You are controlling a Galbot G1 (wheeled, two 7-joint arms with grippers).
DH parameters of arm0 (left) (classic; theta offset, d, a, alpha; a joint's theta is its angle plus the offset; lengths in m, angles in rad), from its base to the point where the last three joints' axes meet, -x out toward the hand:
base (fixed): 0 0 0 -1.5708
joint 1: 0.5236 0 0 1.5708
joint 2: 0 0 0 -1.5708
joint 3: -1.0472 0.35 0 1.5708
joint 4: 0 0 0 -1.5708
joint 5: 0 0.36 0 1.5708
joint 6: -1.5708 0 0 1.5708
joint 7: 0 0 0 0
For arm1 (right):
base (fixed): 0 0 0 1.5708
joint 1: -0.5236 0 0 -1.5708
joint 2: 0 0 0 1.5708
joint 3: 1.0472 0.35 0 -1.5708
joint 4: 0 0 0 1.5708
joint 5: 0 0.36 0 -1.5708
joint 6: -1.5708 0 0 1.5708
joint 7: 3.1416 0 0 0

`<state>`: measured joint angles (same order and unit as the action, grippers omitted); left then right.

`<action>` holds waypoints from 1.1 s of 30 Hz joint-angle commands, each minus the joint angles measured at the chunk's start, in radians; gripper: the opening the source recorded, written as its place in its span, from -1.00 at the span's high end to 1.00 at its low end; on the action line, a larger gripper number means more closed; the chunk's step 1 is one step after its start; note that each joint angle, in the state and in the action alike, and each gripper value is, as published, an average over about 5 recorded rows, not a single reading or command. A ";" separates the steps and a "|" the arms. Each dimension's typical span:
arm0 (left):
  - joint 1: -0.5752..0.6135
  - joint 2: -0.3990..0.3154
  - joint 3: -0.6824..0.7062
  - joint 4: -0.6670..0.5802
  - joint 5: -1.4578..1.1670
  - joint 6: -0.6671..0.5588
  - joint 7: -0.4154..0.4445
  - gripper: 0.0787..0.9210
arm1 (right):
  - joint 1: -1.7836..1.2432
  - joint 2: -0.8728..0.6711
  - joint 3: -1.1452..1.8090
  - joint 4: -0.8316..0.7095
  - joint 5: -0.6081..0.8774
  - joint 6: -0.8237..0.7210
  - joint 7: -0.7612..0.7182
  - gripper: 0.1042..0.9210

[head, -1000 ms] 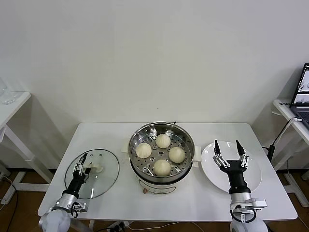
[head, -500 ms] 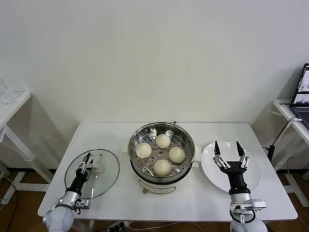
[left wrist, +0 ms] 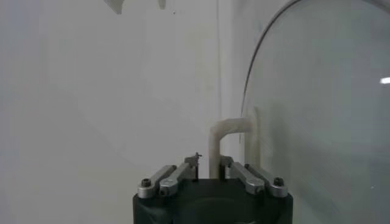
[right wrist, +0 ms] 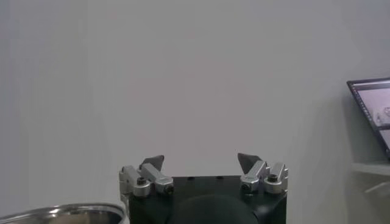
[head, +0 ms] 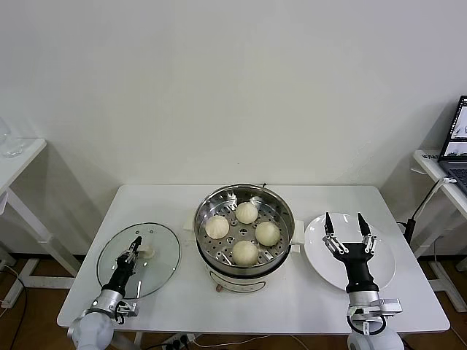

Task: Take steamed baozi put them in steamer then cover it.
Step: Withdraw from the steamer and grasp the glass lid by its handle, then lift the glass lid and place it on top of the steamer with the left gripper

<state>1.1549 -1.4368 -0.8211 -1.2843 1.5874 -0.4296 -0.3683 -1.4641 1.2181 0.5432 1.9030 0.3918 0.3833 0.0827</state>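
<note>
Several cream-white steamed baozi (head: 246, 212) lie on the perforated tray inside the shiny steamer (head: 285, 209) at the table's middle. The cover (head: 157, 268), a glass lid with a metal rim, lies flat on the table to the left of the steamer. My left gripper (head: 136, 243) is shut on the cover's cream handle (head: 148, 253). In the left wrist view the handle (left wrist: 226, 129) rises between the shut left gripper (left wrist: 213, 165), beside the glass of the cover (left wrist: 323, 122). My right gripper (head: 344, 221) stands open and empty above the white plate (head: 381, 270); the right wrist view shows this right gripper (right wrist: 201, 162) open.
The white table (head: 182, 299) carries the steamer, the cover and the plate. A laptop (head: 460, 138) sits on a side table at the far right, and another side table (head: 18, 157) stands at the far left. The steamer's rim (right wrist: 61, 213) shows in the right wrist view.
The left gripper has moved a little towards the cover's handle and has gone from open to shut on it. The right arm has stayed still.
</note>
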 commanded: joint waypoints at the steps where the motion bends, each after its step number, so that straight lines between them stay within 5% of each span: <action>1: 0.027 -0.004 -0.012 -0.115 0.002 0.004 0.002 0.73 | 0.004 -0.001 0.001 -0.003 0.002 0.001 0.001 -0.76; 7: 0.104 0.029 -0.032 -0.352 -0.090 0.071 0.090 0.73 | 0.008 -0.002 0.001 -0.002 0.004 0.000 0.002 -0.76; 18: 0.232 0.213 0.064 -0.775 -0.349 0.451 0.493 0.73 | 0.019 -0.001 -0.004 -0.001 0.009 0.005 0.000 -0.76; 26: 0.171 0.285 0.303 -0.941 -0.354 0.717 0.653 0.73 | 0.021 0.004 -0.002 -0.016 0.009 0.015 -0.003 -0.76; 33: 0.072 0.272 0.577 -0.962 -0.287 0.855 0.699 0.73 | 0.024 0.010 0.013 -0.023 0.009 0.016 -0.003 -0.76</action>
<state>1.3051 -1.2145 -0.6031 -2.0706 1.2901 0.1205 0.1555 -1.4416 1.2247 0.5481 1.8841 0.4007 0.3994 0.0799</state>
